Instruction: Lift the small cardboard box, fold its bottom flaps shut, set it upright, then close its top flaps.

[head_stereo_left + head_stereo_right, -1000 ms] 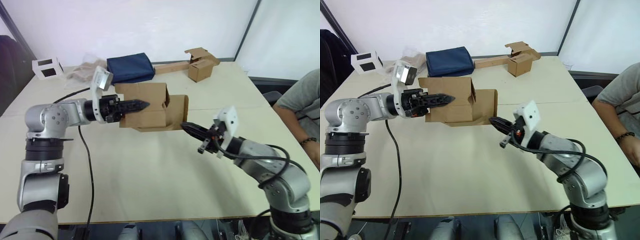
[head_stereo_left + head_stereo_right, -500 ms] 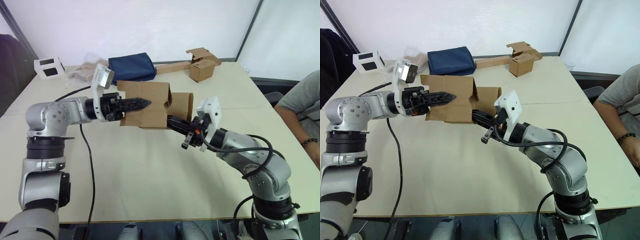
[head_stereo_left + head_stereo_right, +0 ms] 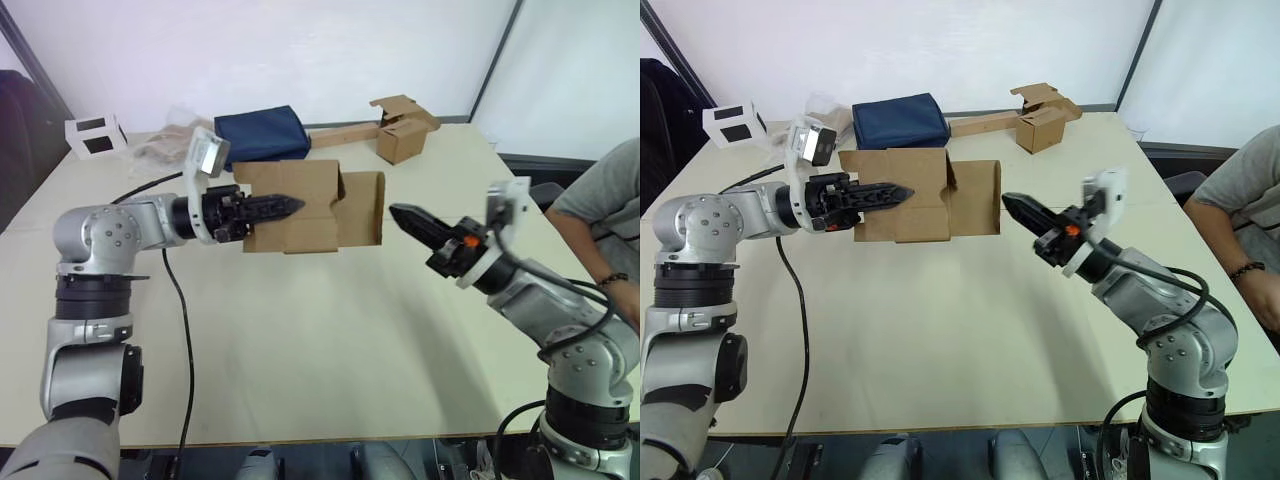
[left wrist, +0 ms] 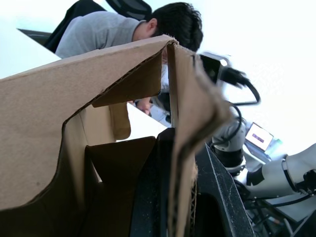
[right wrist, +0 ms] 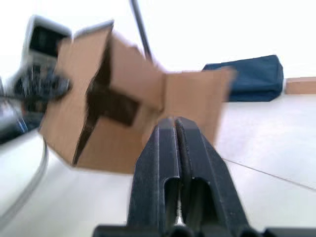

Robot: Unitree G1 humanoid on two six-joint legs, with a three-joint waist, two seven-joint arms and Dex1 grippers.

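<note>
Reaching across from the side, the left hand [image 3: 285, 207] is clamped on a wall of the small cardboard box [image 3: 300, 205], holding it up above the counter [image 3: 300, 340] with one flap swung out toward the right. The right hand [image 3: 405, 215] points at that flap from just beside it, fingers pressed together, not touching. Behind lie a folded blue bag [image 3: 262, 134], a second brown box at the end of a long cardboard strip [image 3: 400, 135] and a little white box [image 3: 92, 135]. A person's arm [image 3: 600, 215] rests at the right edge.
</note>
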